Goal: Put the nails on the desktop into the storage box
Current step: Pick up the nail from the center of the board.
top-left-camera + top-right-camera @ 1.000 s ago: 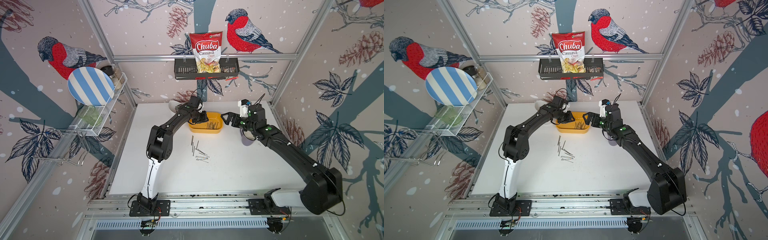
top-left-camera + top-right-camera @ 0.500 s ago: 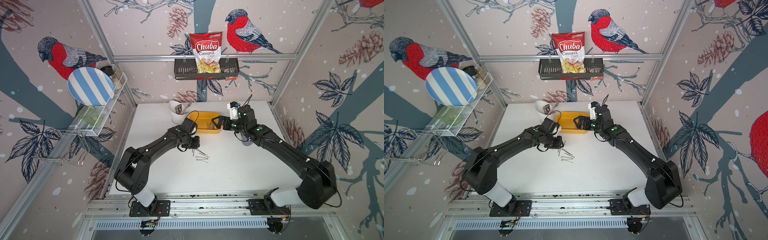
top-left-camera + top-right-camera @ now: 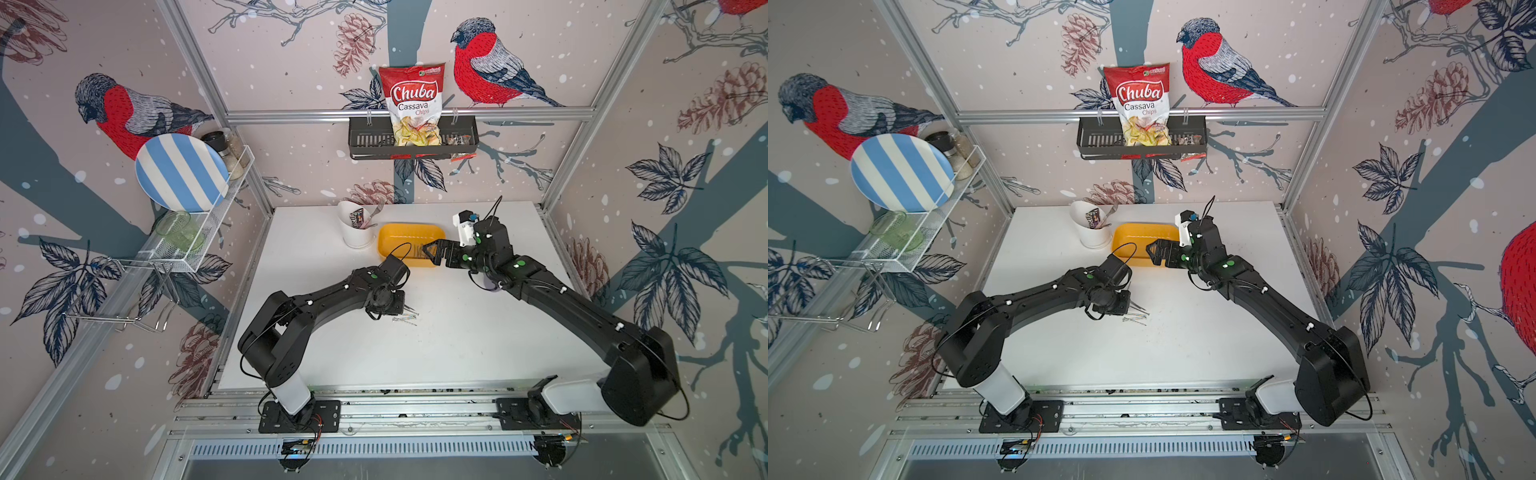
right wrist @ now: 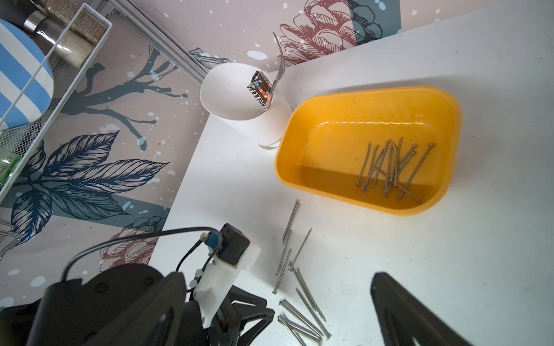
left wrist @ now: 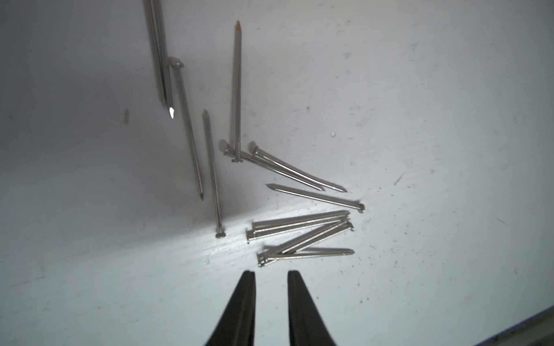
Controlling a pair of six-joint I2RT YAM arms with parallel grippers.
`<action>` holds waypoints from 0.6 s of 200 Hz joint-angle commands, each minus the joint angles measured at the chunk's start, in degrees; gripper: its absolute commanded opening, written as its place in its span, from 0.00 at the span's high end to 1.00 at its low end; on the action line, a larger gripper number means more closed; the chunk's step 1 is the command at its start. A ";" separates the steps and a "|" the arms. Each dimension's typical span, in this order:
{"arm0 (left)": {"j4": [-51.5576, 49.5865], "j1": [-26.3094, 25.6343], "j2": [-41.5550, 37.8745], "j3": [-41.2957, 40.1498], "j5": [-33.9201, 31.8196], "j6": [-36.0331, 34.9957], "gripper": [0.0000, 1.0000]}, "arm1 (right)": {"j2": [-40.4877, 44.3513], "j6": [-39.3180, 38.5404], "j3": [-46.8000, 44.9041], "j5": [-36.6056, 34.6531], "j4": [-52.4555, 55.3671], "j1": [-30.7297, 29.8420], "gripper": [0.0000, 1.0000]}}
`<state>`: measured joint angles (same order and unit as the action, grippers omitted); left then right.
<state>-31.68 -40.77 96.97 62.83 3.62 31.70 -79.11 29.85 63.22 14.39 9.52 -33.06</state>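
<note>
I see my left gripper (image 5: 271,274) at lower centre, fingers narrowly parted and empty, beside loose nails (image 5: 299,230) on the desktop (image 5: 419,104). The right wrist view most clearly shows nails inside the yellow box (image 4: 359,104). My right gripper (image 3: 428,252) is spread wide.

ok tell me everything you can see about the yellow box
The storage box is a shallow yellow tub, plastic by its glossy look, rectangular with rounded corners. It sits upright and flat on the desktop near the back, close beside the white cup; whether they touch is unclear. A loose crossed pile of nails lies on its floor toward one end; the rest is bare. In both top views the open right gripper hangs over its near edge.
</note>
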 commanded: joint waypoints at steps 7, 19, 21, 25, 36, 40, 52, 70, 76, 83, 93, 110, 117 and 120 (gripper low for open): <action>-3.24 -0.18 2.01 1.47 -4.26 1.39 0.77 | 0.57 -1.28 -0.72 0.87 0.76 0.01 0.00; -3.54 -0.18 3.10 2.10 -4.69 0.97 0.77 | 0.52 -1.41 -0.99 1.29 0.87 0.08 0.00; -3.53 -0.18 3.26 2.23 -4.72 0.90 0.77 | 0.47 -1.49 -1.06 1.37 0.90 0.03 0.00; -3.60 -0.18 3.70 2.40 -4.72 0.78 0.77 | 0.42 -1.50 -1.15 1.42 0.87 0.08 0.00; -3.90 -0.18 4.86 3.08 -5.06 0.63 0.77 | 0.26 -1.71 -1.26 1.75 0.91 0.23 0.00; -4.08 -0.18 5.29 3.39 -5.23 0.51 0.77 | 0.14 -1.72 -1.26 1.82 0.85 0.27 0.00; -4.60 -0.18 6.34 4.29 -5.78 0.27 0.77 | -0.18 -1.96 -1.18 2.21 0.97 0.53 0.00; -4.70 -0.18 7.16 5.24 -5.82 -0.14 0.76 | -0.57 -2.16 -1.07 2.60 1.05 0.89 0.00; -4.92 -0.18 7.43 5.56 -5.99 -0.30 0.76 | -0.63 -2.16 -1.02 2.70 1.05 1.01 0.00; -5.09 -0.18 7.82 5.93 -6.15 -0.46 0.76 | -0.91 -2.16 -0.99 2.89 1.05 1.22 0.00; -5.71 -0.18 8.36 6.37 -6.59 -0.76 0.76 | -1.09 -2.16 -0.91 3.17 1.12 1.33 0.00; -6.03 -0.18 8.89 6.92 -6.61 -1.24 0.76 | -1.46 -2.16 -0.82 3.36 1.03 1.48 0.00; -6.13 -0.18 9.02 6.99 -6.71 -1.38 0.76 | -1.62 -2.16 -0.82 3.45 1.04 1.49 0.00; -6.19 -0.18 9.03 7.04 -6.70 -1.47 0.76 | -1.65 -2.08 -0.82 3.49 1.03 1.50 0.00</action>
<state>-35.73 -40.86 105.67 69.12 -1.78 31.46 -80.36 28.42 62.02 16.88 11.18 -31.70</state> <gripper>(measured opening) 0.236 0.998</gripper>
